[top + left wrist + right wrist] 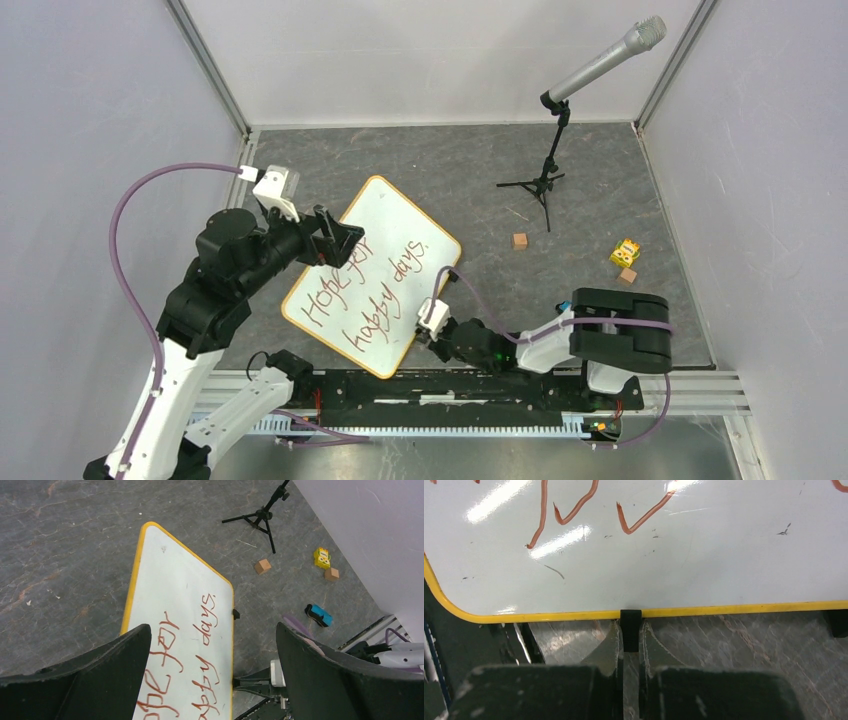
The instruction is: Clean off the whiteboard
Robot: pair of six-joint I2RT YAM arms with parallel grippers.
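The right jaws pinch a clip on the rim of the whiteboard; the left jaws hang spread above it. The board lies askew on the tabletop (writing intact). It looks stiff, light and probably slippery, best steadied by its edge.

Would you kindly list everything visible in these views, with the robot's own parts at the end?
whiteboard: one, white with yellow frame and red-brown writing, lying askew at the centre.
clip: two, black, on the whiteboard's edge facing the right arm.
microphone: one, silver on black tripod, far right.
wooden cube: two, tan, right of the whiteboard.
yellow block: one, yellow, beside the right-hand cube.
blue object: one, blue and black, near the right arm.
table: one, grey, under everything.
left gripper: one, black fingers open, above the whiteboard.
right gripper: one, black fingers shut on one clip.
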